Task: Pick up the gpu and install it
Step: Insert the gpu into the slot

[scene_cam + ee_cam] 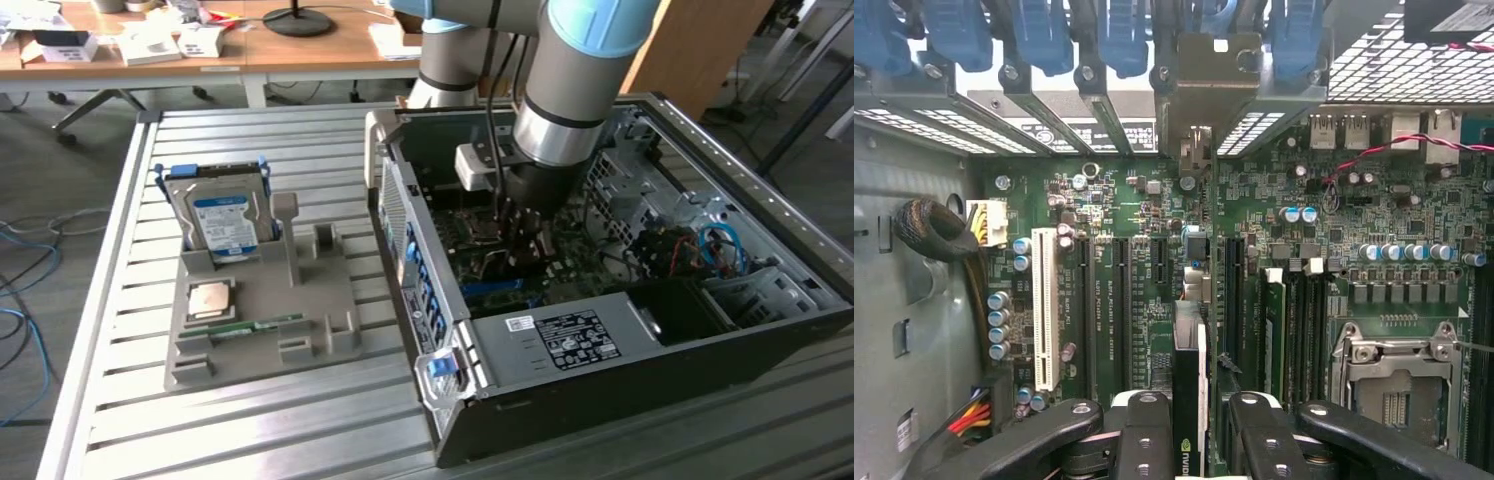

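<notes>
Slatted metal table (267, 420) out front, wooden desks (320, 55) behind it, and all the action is inside the open computer case (641, 400) lying on its side. On the exterior view's left sits the grey fixture tray (327, 330), with the hard drive (224, 225) standing upright at its far end, a square processor chip (214, 300) lying flat and the green memory stick (260, 325) just beside it. The arm reaches straight down into the case, gripper (521, 235) low over the motherboard (1104, 200).

Over to the wrist view: the gripper (1196, 430) is clamped on the gpu (1188, 385), black fingers (1144, 435) pressed in from either side. The card shows edge-on (a green logo peeks out on its lower end), standing upright in line with the dark expansion slots, the white slot (1044, 310) well to one side and the CPU socket (1394, 380) to the other. Its silver bracket (1209, 85) is up against the rear wall, among the blue latches (1044, 30). Whether its edge is seated in a slot, I cannot tell.
</notes>
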